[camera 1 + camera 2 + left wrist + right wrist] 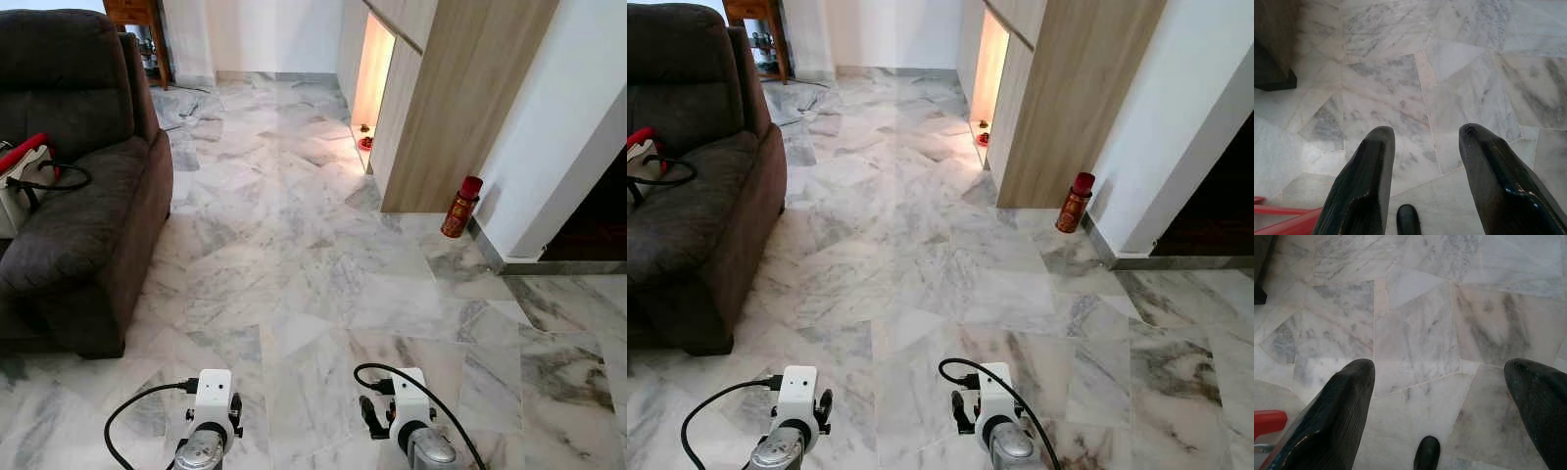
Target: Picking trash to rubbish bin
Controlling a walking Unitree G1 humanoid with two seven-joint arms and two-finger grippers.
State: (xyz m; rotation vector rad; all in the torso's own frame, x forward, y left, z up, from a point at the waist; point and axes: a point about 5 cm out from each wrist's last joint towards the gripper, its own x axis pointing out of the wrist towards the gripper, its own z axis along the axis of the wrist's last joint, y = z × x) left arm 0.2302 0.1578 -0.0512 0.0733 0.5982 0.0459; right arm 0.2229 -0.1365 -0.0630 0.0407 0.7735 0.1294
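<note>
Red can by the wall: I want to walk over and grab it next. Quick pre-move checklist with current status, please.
1. Red can upright on the floor beside the wooden cabinet: ok.
2. Marble floor between robot and can free of obstacles: ok.
3. Left hand open, holding nothing: ok.
4. Right hand open, holding nothing: ok.
5. Sofa off to the left, away from the path: ok.
6. Rubbish bin located: cannot tell.

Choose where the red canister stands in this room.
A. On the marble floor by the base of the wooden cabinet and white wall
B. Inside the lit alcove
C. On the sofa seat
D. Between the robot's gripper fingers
A: the red canister stands upright on the marble floor beside the wooden cabinet.
</note>
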